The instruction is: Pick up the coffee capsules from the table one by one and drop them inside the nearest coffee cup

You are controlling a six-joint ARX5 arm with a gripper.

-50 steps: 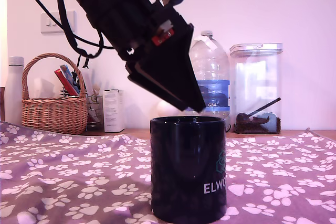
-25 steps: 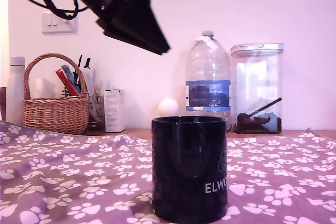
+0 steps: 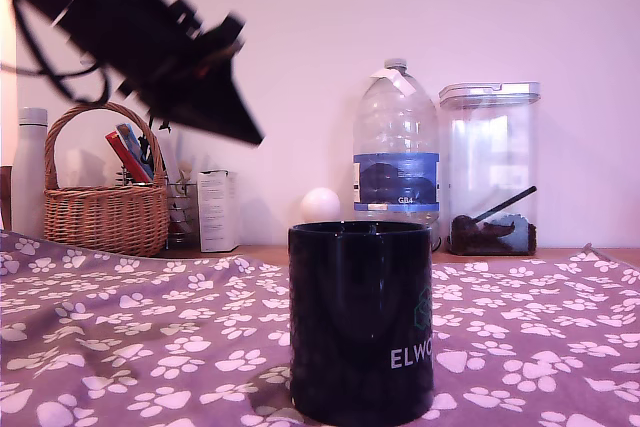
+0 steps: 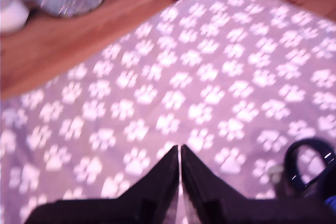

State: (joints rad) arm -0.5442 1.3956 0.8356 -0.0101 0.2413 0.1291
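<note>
The hand (image 3: 240,132), its fingers pressed together and empty, has moved from above the mug (image 3: 361,322) toward 10 o'clock, so probably one capsule is already inside.

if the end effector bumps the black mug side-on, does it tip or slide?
Probably slides. The mug is about as wide at the base as at the rim and stands flat on the paw-print cloth, so tipping looks unlikely. It looks like thick ceramic, likely heavy. The cloth may bunch and drag with it. Its glossy wall could let the end effector slip off.
</note>
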